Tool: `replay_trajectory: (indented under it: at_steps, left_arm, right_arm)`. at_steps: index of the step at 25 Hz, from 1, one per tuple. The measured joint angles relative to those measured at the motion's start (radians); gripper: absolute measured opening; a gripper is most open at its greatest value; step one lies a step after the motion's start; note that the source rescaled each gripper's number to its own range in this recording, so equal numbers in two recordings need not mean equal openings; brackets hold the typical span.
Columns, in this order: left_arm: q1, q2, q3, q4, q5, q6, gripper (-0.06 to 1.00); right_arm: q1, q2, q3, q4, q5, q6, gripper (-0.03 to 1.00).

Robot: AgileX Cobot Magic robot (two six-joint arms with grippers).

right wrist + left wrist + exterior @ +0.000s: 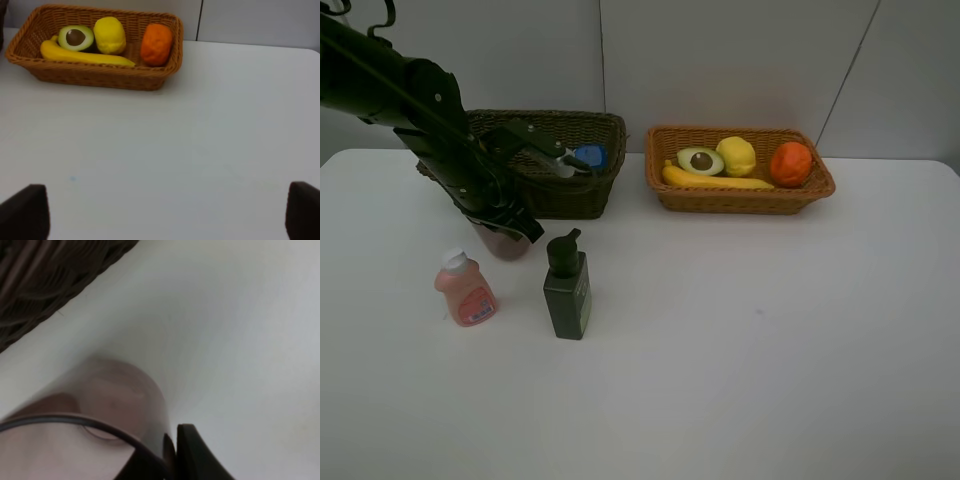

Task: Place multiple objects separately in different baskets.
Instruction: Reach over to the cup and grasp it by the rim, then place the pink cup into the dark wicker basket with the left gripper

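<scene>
My left gripper (512,222) is shut on the rim of the translucent pinkish cup (506,244), just in front of the dark brown-green basket (610,135). In the left wrist view the gripper (171,452) pinches the cup (115,400) wall, with one finger (197,457) outside it. The white blue-capped bottle (582,157) lies in the dark basket. The small pink bottle (466,290) and the dark green pump bottle (567,286) stand on the table. The light basket (665,197) holds the banana (715,181), avocado (700,160), lemon (737,155) and orange (791,164). My right gripper (162,215) is open and empty.
The white table (750,320) runs wide in front of the baskets, and a grey wall stands behind them. The right wrist view shows the light basket (100,80) with the fruit far ahead. The dark basket's weave (40,280) is close to the cup.
</scene>
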Motion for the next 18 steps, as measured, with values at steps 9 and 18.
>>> replay_trajectory:
  at_steps: [9,18]
  left_arm:
    - [0.0,-0.05,0.0,0.0,0.074,-0.031,0.0]
    - [0.0,-0.146,-0.004,0.025,0.169,-0.088,0.0]
  right_arm:
    - [0.0,0.0,0.0,0.0,0.0,0.0,1.0]
    - [0.0,0.0,0.0,0.0,0.0,0.0,1.0]
